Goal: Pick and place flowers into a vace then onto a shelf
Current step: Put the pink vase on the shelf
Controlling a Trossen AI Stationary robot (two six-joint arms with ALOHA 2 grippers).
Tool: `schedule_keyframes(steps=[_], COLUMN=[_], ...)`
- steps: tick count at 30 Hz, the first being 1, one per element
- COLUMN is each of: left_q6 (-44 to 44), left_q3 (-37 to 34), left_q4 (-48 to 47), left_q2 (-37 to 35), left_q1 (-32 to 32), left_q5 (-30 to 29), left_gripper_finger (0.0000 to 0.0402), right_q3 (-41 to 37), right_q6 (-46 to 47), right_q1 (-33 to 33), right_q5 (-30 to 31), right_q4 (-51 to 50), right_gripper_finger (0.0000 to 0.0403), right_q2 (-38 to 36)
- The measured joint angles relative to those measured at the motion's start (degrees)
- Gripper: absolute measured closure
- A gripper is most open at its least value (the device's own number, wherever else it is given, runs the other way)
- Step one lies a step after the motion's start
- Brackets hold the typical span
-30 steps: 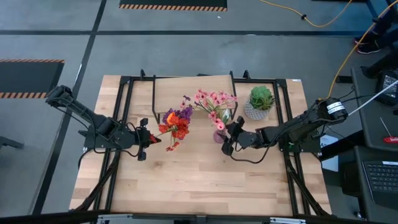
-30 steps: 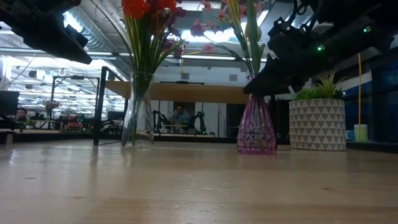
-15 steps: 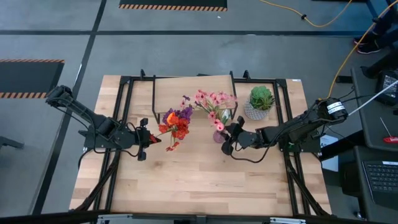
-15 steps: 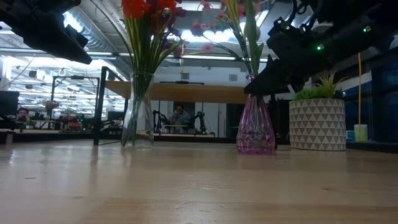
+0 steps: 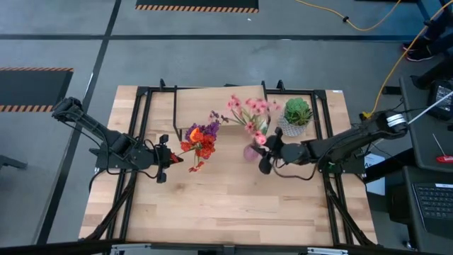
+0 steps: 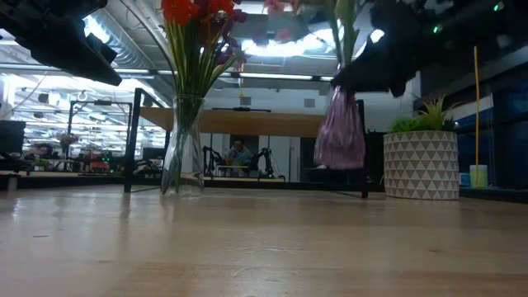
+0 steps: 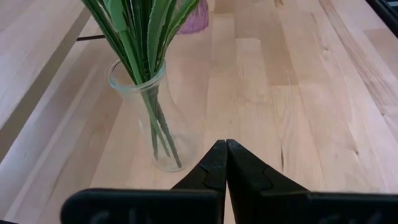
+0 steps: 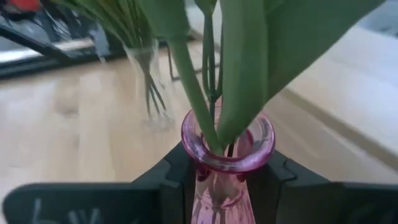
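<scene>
The pink flowers (image 5: 249, 110) stand in a pink glass vase (image 6: 340, 132) that hangs above the table, with my right gripper (image 8: 227, 180) shut on it. Red, purple and orange flowers (image 5: 201, 139) stand in a clear glass vase (image 7: 155, 118), whose base rests on the tabletop left of centre. My left gripper (image 7: 224, 152) is shut and empty, close to the clear vase on its left side. The shelf (image 5: 219, 103), a light-wood board on black legs, stands at the table's far side behind both vases. My right gripper pinches the pink vase's neck (image 8: 217, 186) just below the rim between its two fingers (image 8: 177, 177), one on each side. The fingers come level from the table's right side. The vase hangs clear of the table, slightly tilted, its flowers rising above the gripper.
A round green plant in a white patterned pot (image 5: 296, 117) stands at the far right, close behind my right arm. Black frame rails (image 5: 138, 142) run along the table's left and right sides. A person (image 6: 238, 153) sits in the room far beyond the table.
My right gripper has risen and shifted a little toward the table's right edge, lifting the pink vase with its flowers off the tabletop; the vase now hangs clear and slightly tilted.
</scene>
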Motion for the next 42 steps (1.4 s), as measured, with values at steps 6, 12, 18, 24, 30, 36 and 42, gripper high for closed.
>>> schedule_keyframes(steps=[6,12,18,24,30,36,42], left_q6=[0.02,1.05,1.05,1.05,1.05,1.05,1.07], left_q3=[0.0,0.0,0.0,0.0,0.0,0.0,0.0], left_q4=[-0.04,0.01,0.0,0.0,0.01,0.02,0.02], left_q2=[0.0,0.0,0.0,0.0,0.0,0.0,0.0], left_q1=[0.0,0.06,0.07,0.07,0.07,0.07,0.07], left_q5=[-0.06,-1.98,-3.5,-3.5,-3.5,-3.5,-3.48], left_gripper_finger=[0.0399,0.0397,0.04,0.0396,0.04,0.0396,0.04], right_q3=[0.0,3.32,9.93,13.86,13.88,13.9,13.88], right_q6=[-2.13,-5.8,-7.1,-8.7,-9.41,-9.8,-11.73], right_q1=[0.0,0.02,-0.04,-1.25,-5.62,-9.75,-11.68], right_q5=[-0.57,-3.42,-2.27,1.58,1.5,-8.69,-9.73], right_q4=[-6.27,-12.31,-22.97,-28.06,-28.63,-26.59,-23.34], right_gripper_finger=[0.0305,0.0305,0.0305,0.0305,0.0305,0.0305,0.0305], right_q2=[-8.88,-13.76,-13.91,-13.96,-13.91,-11.73,-8.58])
